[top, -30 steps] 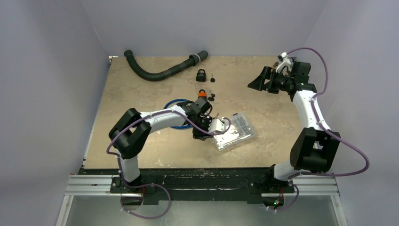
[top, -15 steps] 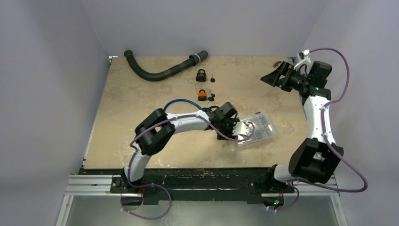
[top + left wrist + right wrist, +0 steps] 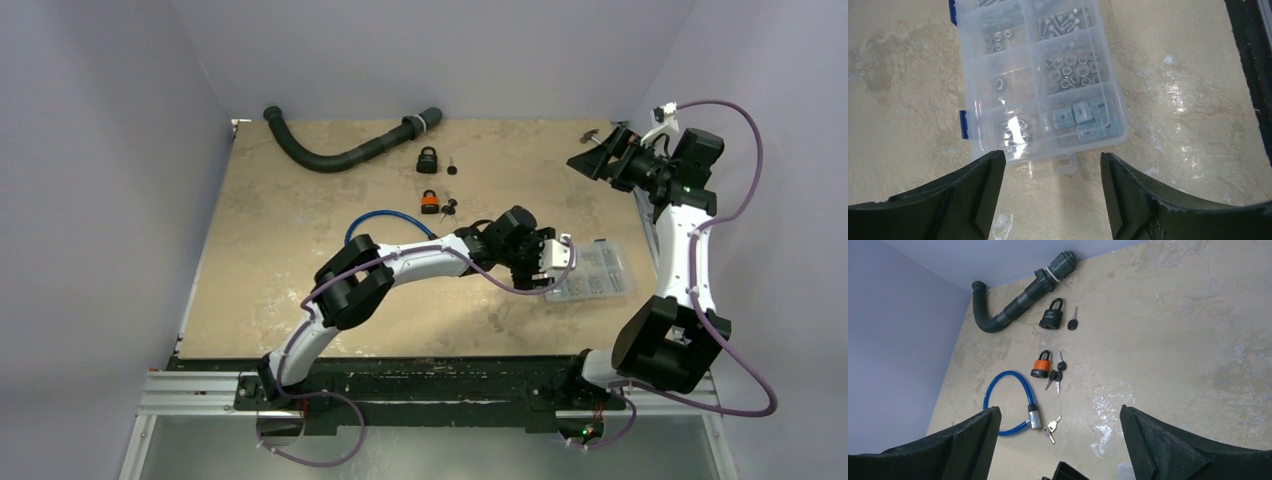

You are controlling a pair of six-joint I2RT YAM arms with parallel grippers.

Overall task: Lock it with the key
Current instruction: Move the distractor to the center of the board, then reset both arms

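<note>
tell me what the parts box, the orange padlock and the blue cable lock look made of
The parts box looks like clear glossy plastic: its contents show through. The orange padlock seems to have an orange plastic cover and a dark shackle, likely metal. The blue cable lock has a smooth blue sleeve, probably vinyl over cable; its silver barrel looks metal.

No text, brand or number is legible in any view.

Nearest to writing: black padlock (image 3: 1051, 316), lying on the desk (image 3: 1173, 315). A short line of pale lettering runs across the front of its body in the right wrist view. It is too small and soft to make out a single character. In the top view the same lock is only a dark shape, and the lettering cannot be resolved at all.
</note>
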